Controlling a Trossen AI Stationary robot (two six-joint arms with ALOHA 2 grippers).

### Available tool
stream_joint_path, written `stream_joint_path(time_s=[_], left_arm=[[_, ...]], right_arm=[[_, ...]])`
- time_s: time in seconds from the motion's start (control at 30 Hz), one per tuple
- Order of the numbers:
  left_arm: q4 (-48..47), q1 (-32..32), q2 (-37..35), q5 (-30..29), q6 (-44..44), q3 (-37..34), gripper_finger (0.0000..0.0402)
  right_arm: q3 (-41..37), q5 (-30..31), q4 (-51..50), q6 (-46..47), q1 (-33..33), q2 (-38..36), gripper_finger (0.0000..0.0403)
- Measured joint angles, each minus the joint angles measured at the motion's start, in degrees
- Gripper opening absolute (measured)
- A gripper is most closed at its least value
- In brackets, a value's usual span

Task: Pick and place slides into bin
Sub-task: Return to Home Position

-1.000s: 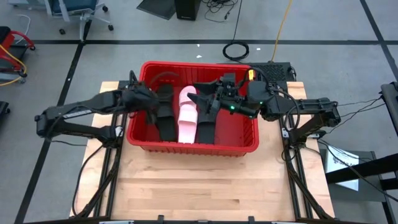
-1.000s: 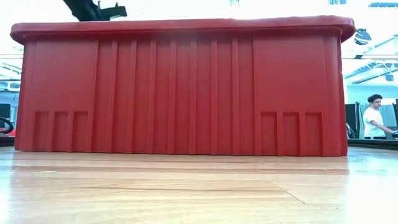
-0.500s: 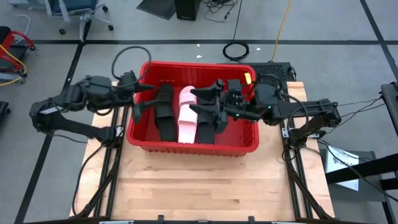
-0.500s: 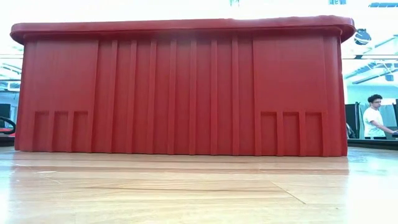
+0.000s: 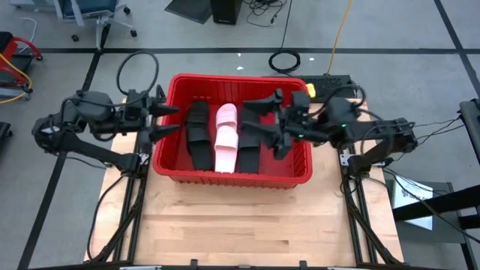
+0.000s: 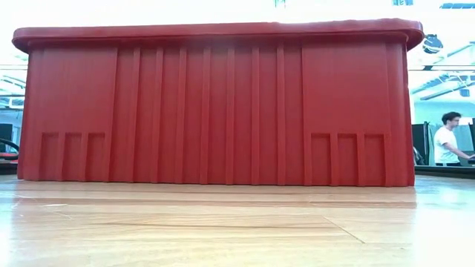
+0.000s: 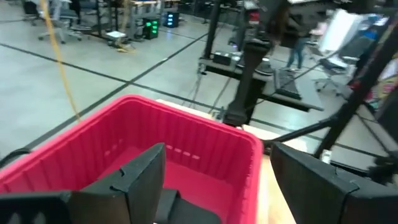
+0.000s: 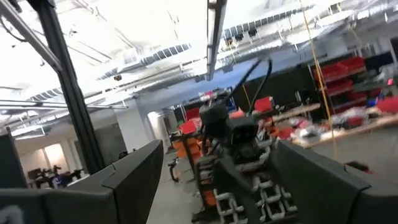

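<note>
- my left gripper [image 5: 166,120] hangs spread wide, empty, at the left rim of the large red ribbed plastic crate [image 5: 232,178].
- my right gripper [image 5: 262,127] gapes wide, empty, above the crate's right half.
- black flat wide-strap sandals [image 5: 197,139] and pale pink sandals [image 5: 225,139] lie inside the crate.

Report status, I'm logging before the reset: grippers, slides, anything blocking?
Left gripper open, empty, at the bin left rim. Right gripper open, empty, over its right half. Black and pink slides lie inside. No obstruction seen.

Bright, even overhead light; low view's backdrop overexposed.
</note>
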Motion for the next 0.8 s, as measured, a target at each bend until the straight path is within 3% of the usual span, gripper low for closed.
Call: stream_joint_path(time_s=[0.4,0.6,0.8], left_arm=[[3.7,-4.9,-1.7,-1.9,2.5,0.0,0.0282],[7.2,-6.5,-4.0,-9.9,3.4,-0.4,0.0282],[11.7,-6.6,-11.9,-12.0,3.9,-8.1,0.0282]], right_arm=[[0.0,0.1,-5.3,-0.3,0.0,-6.2,0.0302],[0.0,0.2,-11.3,-0.9,0.3,-10.2,0.0302],[-4.0,0.5,-11.3,-5.3,1.8,-17.3,0.0302]])
